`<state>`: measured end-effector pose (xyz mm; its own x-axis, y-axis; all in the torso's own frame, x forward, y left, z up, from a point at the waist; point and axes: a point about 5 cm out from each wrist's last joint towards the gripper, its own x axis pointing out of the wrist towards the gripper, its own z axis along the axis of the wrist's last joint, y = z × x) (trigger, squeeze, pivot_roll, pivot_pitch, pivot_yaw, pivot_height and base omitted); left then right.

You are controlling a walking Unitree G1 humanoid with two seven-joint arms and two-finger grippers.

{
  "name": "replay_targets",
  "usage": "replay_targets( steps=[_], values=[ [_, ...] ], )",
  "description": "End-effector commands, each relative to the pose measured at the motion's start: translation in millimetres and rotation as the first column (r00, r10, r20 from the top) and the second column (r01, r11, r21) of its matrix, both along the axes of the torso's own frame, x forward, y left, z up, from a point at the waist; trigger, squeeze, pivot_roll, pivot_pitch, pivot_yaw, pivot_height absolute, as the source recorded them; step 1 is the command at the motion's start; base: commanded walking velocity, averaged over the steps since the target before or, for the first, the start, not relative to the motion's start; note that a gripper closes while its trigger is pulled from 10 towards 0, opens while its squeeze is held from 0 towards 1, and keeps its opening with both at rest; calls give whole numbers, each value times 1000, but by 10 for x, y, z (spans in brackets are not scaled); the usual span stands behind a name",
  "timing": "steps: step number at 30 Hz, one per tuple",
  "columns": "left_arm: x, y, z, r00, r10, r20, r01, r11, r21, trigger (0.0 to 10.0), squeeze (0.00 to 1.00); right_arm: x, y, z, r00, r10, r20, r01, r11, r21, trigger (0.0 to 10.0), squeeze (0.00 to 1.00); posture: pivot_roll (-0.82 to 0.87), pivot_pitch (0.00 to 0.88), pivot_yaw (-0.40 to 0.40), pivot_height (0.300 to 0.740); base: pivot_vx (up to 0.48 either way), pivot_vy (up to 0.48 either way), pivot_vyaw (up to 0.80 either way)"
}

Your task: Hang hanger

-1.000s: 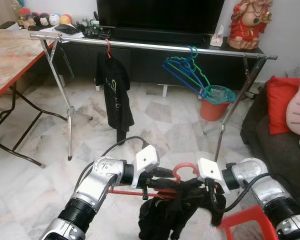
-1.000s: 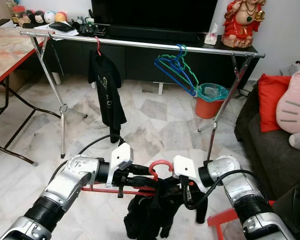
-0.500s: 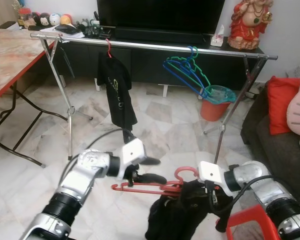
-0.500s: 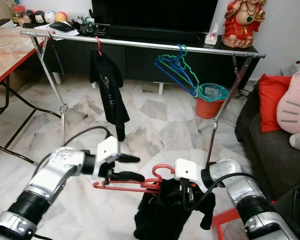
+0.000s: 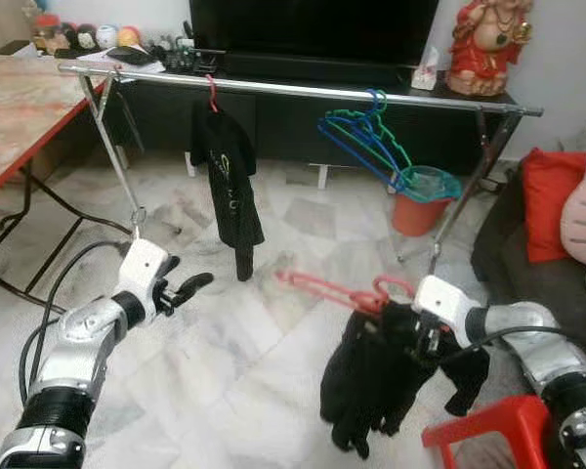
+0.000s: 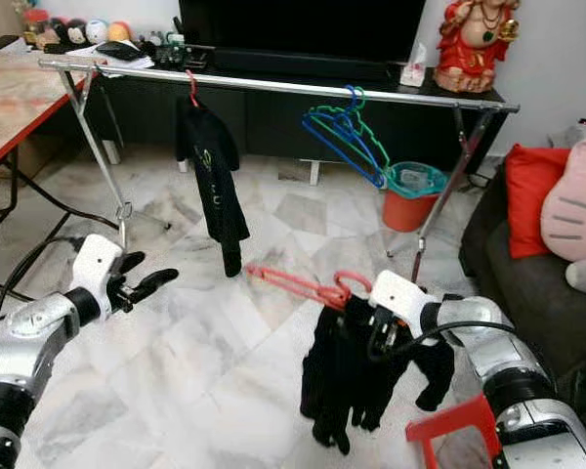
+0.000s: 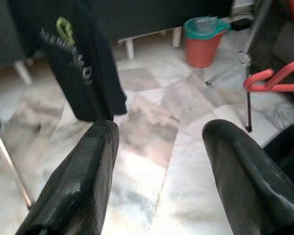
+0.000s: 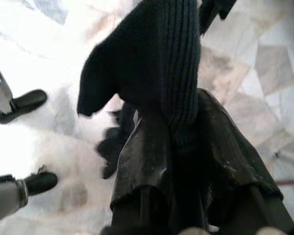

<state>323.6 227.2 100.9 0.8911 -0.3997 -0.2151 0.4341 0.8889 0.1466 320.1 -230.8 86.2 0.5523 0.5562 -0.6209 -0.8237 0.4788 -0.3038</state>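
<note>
Pale marble floor [image 5: 273, 342] runs from the robot to a black TV cabinet [image 5: 303, 107] along the far wall, with a dark screen [image 5: 313, 29] on top and a red statue [image 5: 483, 44] at its right end. Across the front of the cabinet stands a silver rail [image 5: 303, 90] on folding legs. A black shirt [image 5: 225, 176] hangs from a red hook near the rail's left end; blue and green hangers [image 5: 366, 142] hang toward its right end. An orange bucket [image 5: 425, 200] sits on the floor behind the rail's right leg. A marble-topped table [image 5: 20, 107] with a red edge stands on the left, and a dark sofa [image 5: 527, 274] with a red cushion [image 5: 552, 200] on the right. A red stool [image 5: 483, 435] shows at the lower right.

The right gripper [image 5: 422, 337] is clamped on a dark garment [image 5: 371, 391] draped on a red hanger [image 5: 332, 289], held low above the floor, well short of the rail. The left gripper [image 5: 181, 290] hovers apart on the left, jaws wide and empty.
</note>
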Motion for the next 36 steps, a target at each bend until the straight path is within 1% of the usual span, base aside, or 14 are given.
replay_targets(
  steps=[1, 3, 4, 5, 8, 9, 11, 14, 18, 22, 23, 25, 27, 36],
  values=[
    [-26, -43, -77, 1000, -14, -24, 14, 1000, -5, 10000, 0, 41, 26, 84, 999, 14, 36, -15, 1000, 5, 0, 0, -12, 0, -56, 740, 0, 0, 0],
    [-44, -70, -111, 998, -37, -41, 37, 999, -16, 10000, 0, 46, 29, 96, 999, 18, 42, -18, 1000, 5, 0, 0, -12, 0, -54, 740, 0, 0, 0],
    [-141, -227, -171, 975, -193, -106, 186, 980, -73, 10000, 0, 66, 50, 199, 997, 52, 65, -54, 998, 31, 0, 0, -16, 0, -50, 740, 0, 0, 0],
    [-182, -299, -177, 957, -261, -125, 250, 963, -100, 10000, 0, 75, 55, 250, 995, 69, 78, -72, 997, 34, 0, 0, -15, 0, -48, 740, 0, 0, 0],
    [-230, -383, -178, 931, -335, -141, 320, 939, -124, 10000, 0, 86, 58, 313, 992, 89, 94, -92, 995, 28, 0, 0, -17, 0, -44, 740, 0, 0, 0],
    [-276, -479, -198, 900, -405, -162, 388, 913, -125, 10000, 0, 97, 42, 384, 988, 116, 104, -117, 993, -2, 0, 0, -18, 0, -42, 740, 0, 0, 0],
    [-309, -582, -205, 872, -458, -171, 443, 888, -120, 10000, 0, 107, 25, 461, 984, 138, 114, -137, 990, -20, 0, 0, -20, 0, -37, 740, 0, 0, 0],
    [-324, -709, -185, 853, -499, -152, 484, 866, -123, 10000, 0, 136, -2, 590, 979, 147, 142, -143, 989, -36, 0, 0, -25, 0, -32, 740, 0, 0, 0],
    [-282, -917, -96, 863, -500, -73, 491, 864, -113, 10000, 0, 147, -30, 809, 969, 172, 179, -166, 985, -52, 0, 0, -27, 0, -28, 740, 0, 0, 0],
    [-319, -1192, -69, 827, -560, -51, 552, 825, -119, 10000, 0, 110, -42, 939, 956, 211, 203, -197, 976, -88, 0, 0, -32, 0, -22, 740, 0, 0, 0],
    [-328, -1315, -65, 818, -575, -33, 567, 814, -125, 10000, 0, 113, -68, 1008, 953, 198, 229, -184, 979, -81, 0, 0, -35, 0, -19, 740, 0, 0, 0],
    [-329, -1342, -64, 816, -578, -29, 570, 812, -127, 10000, 0, 113, -74, 1025, 952, 195, 235, -182, 980, -78, 0, 0, -35, 0, -19, 740, 0, 0, 0],
    [-330, -1523, -72, 803, -595, -10, 590, 798, -122, 10000, 0, 85, -82, 1141, 947, 183, 265, -182, 983, -27, 0, 0, -43, 0, -15, 740, 0, 0, 0],
    [-280, -1772, -17, 787, -617, 29, 612, 773, -165, 10000, 0, 6, -53, 1249, 936, 202, 289, -211, 977, 3, 0, 0, -51, 0, -4, 740, 0, 0, 0]
  ],
)
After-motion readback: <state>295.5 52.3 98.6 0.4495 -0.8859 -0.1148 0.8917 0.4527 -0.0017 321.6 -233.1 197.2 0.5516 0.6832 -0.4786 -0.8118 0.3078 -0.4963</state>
